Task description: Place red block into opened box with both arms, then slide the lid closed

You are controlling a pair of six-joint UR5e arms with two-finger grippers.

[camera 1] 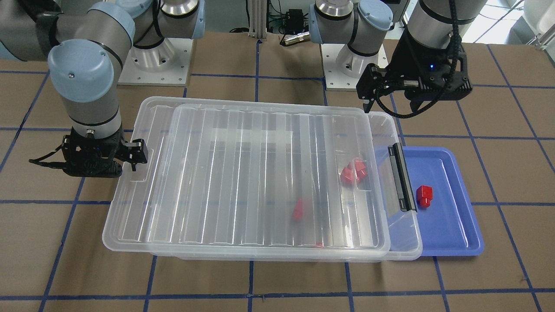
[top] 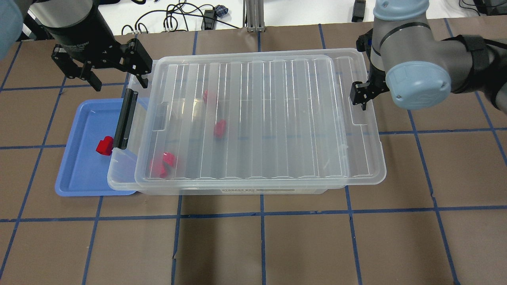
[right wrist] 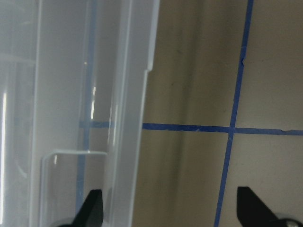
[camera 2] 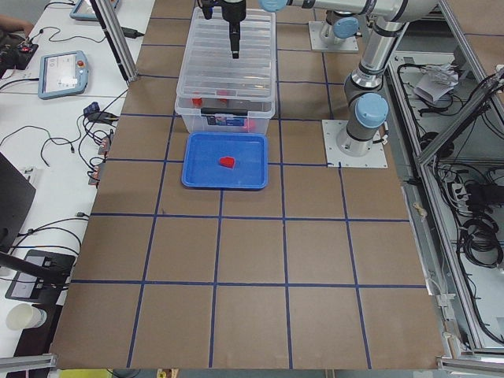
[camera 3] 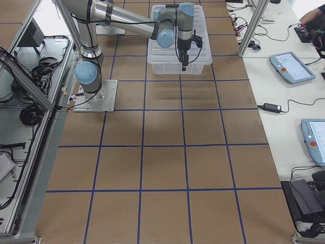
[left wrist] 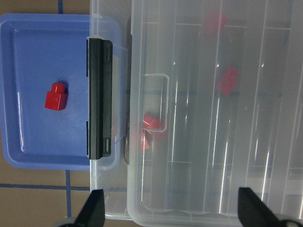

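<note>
Overhead: lid covers most of box, offset away from box's black handle; gap open at handle end. Other red blocks inside box. One red block outside box, on blue tray beside handle end. My left pincer raised near handle end, fingers apart, empty.

Left wrist: gap beside handle visible.

Right wrist: my right pincer apart, empty, straddling lid's overhanging edge; contact unclear.

Judgement: loading partly done; lid push toward handle not yet done.

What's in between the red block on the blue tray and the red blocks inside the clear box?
In the left wrist view, the black handle on the box stands between the red block on the blue tray and the red blocks inside.
</note>
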